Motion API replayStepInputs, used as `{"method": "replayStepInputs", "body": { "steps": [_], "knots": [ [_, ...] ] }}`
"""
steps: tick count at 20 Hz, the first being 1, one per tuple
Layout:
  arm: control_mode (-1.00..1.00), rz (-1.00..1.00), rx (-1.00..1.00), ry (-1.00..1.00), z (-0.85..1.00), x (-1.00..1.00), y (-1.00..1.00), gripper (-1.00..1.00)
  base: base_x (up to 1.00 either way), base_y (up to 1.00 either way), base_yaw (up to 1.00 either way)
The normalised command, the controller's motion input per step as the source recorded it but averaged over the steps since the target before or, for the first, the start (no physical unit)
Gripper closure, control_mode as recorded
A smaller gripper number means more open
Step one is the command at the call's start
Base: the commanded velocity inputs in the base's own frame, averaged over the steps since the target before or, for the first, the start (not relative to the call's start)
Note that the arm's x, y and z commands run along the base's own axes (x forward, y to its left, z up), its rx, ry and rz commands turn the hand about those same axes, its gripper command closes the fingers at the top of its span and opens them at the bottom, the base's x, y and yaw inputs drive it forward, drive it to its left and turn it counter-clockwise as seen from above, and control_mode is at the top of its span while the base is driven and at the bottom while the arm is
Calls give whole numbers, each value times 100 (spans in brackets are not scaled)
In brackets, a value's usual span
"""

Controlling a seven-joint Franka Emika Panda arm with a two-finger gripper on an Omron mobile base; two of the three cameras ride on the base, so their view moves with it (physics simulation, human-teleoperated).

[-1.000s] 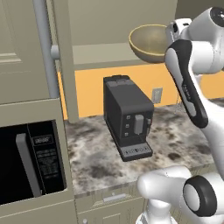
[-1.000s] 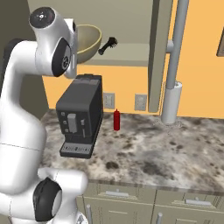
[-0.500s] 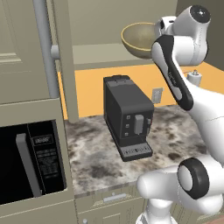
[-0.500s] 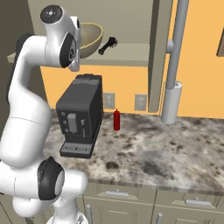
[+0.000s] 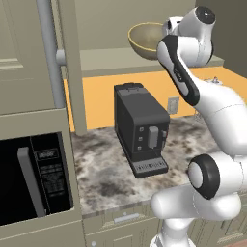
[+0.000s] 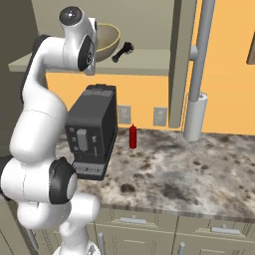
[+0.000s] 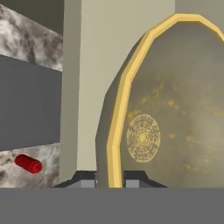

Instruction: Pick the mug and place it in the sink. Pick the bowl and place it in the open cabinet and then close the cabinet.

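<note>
Bowl (image 5: 147, 39): large, tan, held in the air above the shelf of the open cabinet (image 5: 125, 60), above the counter. In the hand view its thin yellow rim (image 7: 117, 127) passes between the two dark finger tips; gripper (image 7: 110, 179) jaws narrow, closed on that rim. Mottled inside with a ringed centre seen in the hand view; the base views give only the bowl's outer wall and part of the hollow, the arm's upper joint covering its right side in the left base view and its left side in the right base view (image 6: 105, 40).

Black brush-like item (image 6: 123, 52): on the shelf, just right of the bowl; seen in the right base view.

Coffee machine (image 5: 141, 128): black, on the marbled counter (image 5: 106, 169) below the shelf, against the orange wall. No brand legible.

Red bottle (image 6: 132, 136): small, upright, right of the coffee machine near the wall; appears as a red shape (image 7: 29, 163) low left in the hand view.

Paper towel roll (image 6: 194, 117): white, upright on the counter, far right.

Cabinet door (image 6: 201, 55): open, long silver bar handle, right of the shelf.

Microwave (image 5: 34, 178): black, built in, left of the counter; panel markings too small to read.

Wall outlets (image 6: 159, 116): two, pale.

Drawer fronts (image 6: 134, 221): under the counter edge, short handles.
</note>
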Motion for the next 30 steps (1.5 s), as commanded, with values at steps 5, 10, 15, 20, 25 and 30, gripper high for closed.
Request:
{"method": "replayStepInputs", "body": {
  "steps": [5, 10, 15, 20, 25, 30],
  "knots": [
    [-100, 0, 1, 0, -15, 57, 9, 100, 0, 0, 0],
    [-100, 0, 0, 3, -28, 43, 24, 100, 0, 0, 0],
    [-100, 0, 2, 7, -15, 32, 20, 100, 0, 0, 0],
    [-100, 0, 2, 9, 0, 35, 11, 100, 0, 0, 0],
    [-100, 0, 0, 5, -4, 30, 16, 100, 0, 0, 0],
    [-100, 0, 0, 0, -22, 20, 16, 100, 0, 0, 0]
  ]
}}
